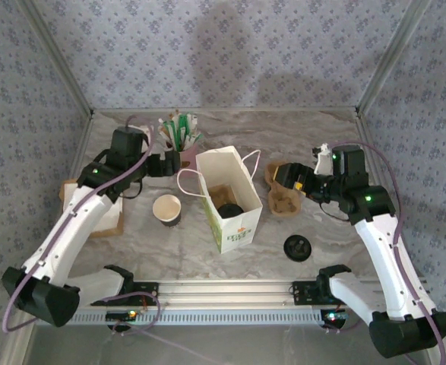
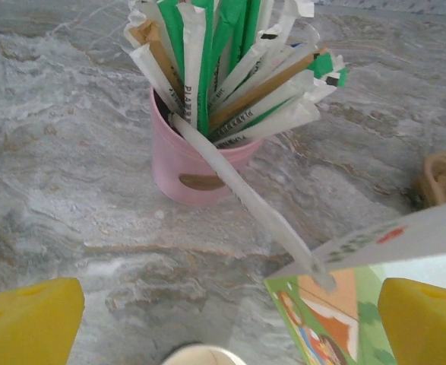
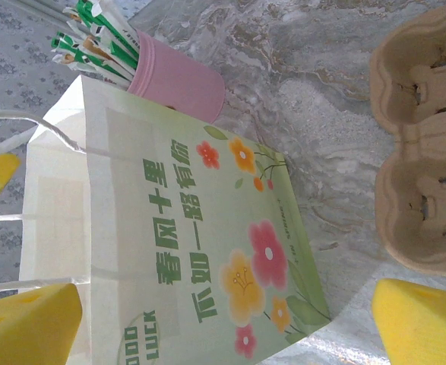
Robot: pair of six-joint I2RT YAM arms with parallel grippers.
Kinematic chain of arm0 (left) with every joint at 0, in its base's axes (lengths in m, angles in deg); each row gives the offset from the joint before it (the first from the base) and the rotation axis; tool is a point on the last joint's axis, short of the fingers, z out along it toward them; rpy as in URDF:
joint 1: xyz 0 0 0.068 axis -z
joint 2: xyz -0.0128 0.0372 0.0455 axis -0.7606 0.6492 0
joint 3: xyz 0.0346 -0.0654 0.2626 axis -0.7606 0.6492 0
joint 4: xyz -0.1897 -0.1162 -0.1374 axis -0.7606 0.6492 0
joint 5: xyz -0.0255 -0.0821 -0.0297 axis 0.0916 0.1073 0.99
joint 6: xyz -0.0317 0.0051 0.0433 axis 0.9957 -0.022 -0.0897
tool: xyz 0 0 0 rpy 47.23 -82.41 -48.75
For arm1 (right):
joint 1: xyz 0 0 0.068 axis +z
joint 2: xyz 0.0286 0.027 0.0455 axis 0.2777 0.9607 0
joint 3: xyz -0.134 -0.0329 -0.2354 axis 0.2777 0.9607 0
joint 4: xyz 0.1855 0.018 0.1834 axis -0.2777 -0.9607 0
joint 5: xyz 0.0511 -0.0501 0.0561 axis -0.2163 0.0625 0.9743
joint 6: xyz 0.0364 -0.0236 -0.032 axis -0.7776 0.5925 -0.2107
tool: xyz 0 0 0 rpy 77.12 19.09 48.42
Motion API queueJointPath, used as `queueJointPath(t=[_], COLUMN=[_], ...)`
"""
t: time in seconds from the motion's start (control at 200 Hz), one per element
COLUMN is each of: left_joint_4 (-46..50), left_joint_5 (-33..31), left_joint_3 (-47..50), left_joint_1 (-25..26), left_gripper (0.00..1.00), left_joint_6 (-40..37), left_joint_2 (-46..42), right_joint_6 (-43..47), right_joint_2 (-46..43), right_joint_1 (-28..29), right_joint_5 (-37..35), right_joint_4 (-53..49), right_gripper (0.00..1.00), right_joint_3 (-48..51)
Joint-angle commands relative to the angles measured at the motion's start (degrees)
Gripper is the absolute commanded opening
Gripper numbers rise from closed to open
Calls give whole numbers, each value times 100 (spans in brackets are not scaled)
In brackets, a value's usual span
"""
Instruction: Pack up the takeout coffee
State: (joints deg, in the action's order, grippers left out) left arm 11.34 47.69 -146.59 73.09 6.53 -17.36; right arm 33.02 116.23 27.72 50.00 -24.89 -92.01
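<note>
The takeout coffee (image 1: 229, 211), its round black lid showing, stands inside the open white bag (image 1: 241, 228) at the table's middle. My left gripper (image 1: 172, 164) hangs open just left of the bag's rim, in front of a pink cup of wrapped straws (image 1: 178, 141). In the left wrist view its yellow fingertips (image 2: 25, 323) stand wide apart around nothing, and the bag's white handle sticks out from its edge toward the pink cup (image 2: 185, 171). My right gripper (image 1: 278, 176) is open right of the bag, facing its flowered side (image 3: 207, 251), pads (image 3: 424, 323) empty.
A lidless paper cup (image 1: 167, 209) stands left of the bag, its rim (image 2: 200, 356) below my left gripper. A loose black lid (image 1: 298, 247) lies at the front right. A brown pulp cup carrier (image 1: 285, 199) sits under my right gripper. A white flat item (image 1: 105, 217) lies under the left arm.
</note>
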Motion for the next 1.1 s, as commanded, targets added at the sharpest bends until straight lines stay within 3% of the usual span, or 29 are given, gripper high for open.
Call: queueJointPath(t=[0.0,0.215,0.495,0.689,0.809,1.094], left_joint_4=[-822,-1359,-1645,-1592,-1487,-819], left_joint_5=[-643,-866,-856,-788,-808,-888], left_joint_3=[82,241,254,175,129,-373], left_joint_1=[86,86,86,86,86,86], left_gripper=[94,63,56,32,22,16], left_joint_6=[-212,-312,-362,-339,-328,-363], left_joint_2=[193,529,857,979,966,879], right_joint_6=[-70,-67,-60,-67,-69,-75], right_joint_2=[-34,-14,34,23,13,-16], right_joint_1=[45,53,48,53,53,54], right_joint_5=[-76,-85,-73,-50,-32,-13], right_joint_4=[24,36,78,66,71,79], right_gripper=[100,100,100,100,100,100], right_joint_3=[-128,-106,-73,-48,-24,-23])
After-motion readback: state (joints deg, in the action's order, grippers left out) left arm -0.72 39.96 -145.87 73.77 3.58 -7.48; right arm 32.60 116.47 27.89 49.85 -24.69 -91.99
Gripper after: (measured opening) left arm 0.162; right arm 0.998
